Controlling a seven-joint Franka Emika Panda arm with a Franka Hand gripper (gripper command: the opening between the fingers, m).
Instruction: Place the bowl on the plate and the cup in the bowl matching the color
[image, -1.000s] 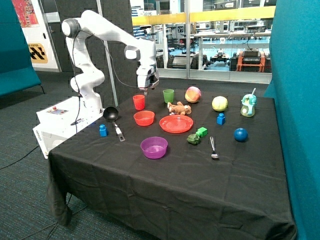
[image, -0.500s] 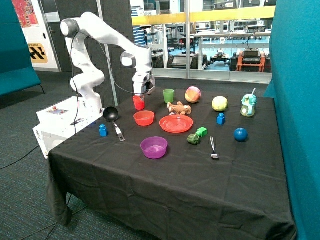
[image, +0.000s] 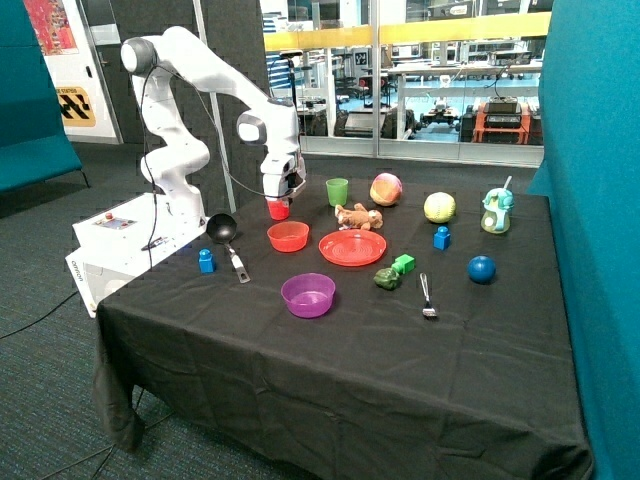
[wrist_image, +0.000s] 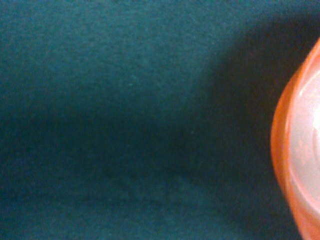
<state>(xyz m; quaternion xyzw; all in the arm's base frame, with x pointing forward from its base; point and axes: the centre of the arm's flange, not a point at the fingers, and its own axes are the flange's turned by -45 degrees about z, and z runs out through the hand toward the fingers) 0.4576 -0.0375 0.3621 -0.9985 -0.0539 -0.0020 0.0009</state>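
The red cup (image: 279, 210) stands upright on the black cloth, behind the red-orange bowl (image: 288, 236). The gripper (image: 281, 198) has come down onto the cup's top and hides its rim. The bowl rests on the cloth beside the red plate (image: 352, 247), apart from it, and the plate holds nothing. In the wrist view only dark cloth shows, with a red-orange curved edge (wrist_image: 300, 150) at one side; I cannot tell whether it is the cup or the bowl.
A purple bowl (image: 308, 295) sits nearer the table's front. A green cup (image: 337, 191), a toy dog (image: 357, 216) and a peach-coloured ball (image: 386, 189) stand behind the plate. A black ladle (image: 224, 232) and a blue block (image: 206, 261) lie beside the bowl.
The gripper has swung from above and beside the red cup toward the robot's base and dropped onto the cup's top. The dishes have not moved.
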